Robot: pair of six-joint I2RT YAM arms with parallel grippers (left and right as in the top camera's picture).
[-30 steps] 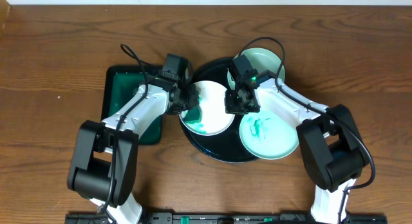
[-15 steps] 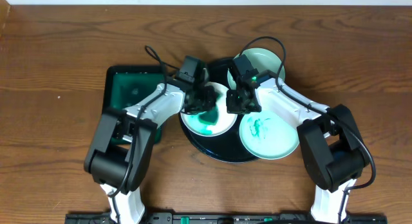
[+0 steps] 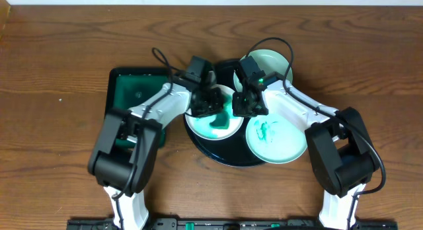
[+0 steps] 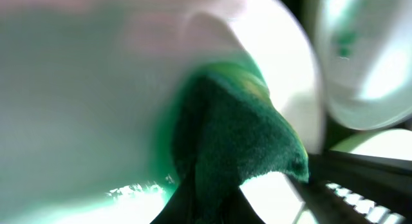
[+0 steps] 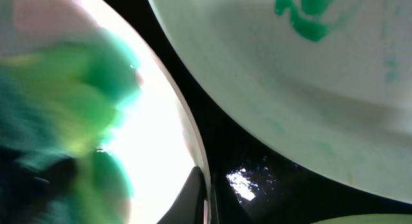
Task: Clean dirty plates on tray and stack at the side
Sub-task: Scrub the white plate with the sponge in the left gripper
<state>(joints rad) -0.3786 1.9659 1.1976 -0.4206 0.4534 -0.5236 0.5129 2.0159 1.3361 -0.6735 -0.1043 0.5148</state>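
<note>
Since the view one second back, the left gripper (image 3: pixel 213 108) has travelled from the left rim of the small round white plate (image 3: pixel 198 129) to its centre, carrying the dark green scouring sponge (image 4: pixel 239 141) with it. The small rectangular dark green tray (image 3: pixel 132 91) to the left is still partly covered by the arm. The right gripper (image 3: pixel 246 106) has not shifted.

Current state:

1. I read the left jaws as pinching the sponge, which presses onto the plate centre. Green residue is spread around it.
2. The right gripper sits at this plate's right rim, apparently steadying it. Its jaws are pressed together.
3. The plate being scrubbed lies on the left of the large round glossy black tray (image 3: pixel 228 158).
4. A pale-mint plate with teal smears (image 3: pixel 281 143) lies at front right, overhanging the tray's rim.
5. A clean-looking pale-mint plate (image 3: pixel 272 63) lies at the rear right edge.

Meaning for the task: I judge that scrubbing of the first plate has only begun. Nothing is yet stacked on the brown wooden table (image 3: pixel 66 45), and the smeared plate is not yet cleaned.
</note>
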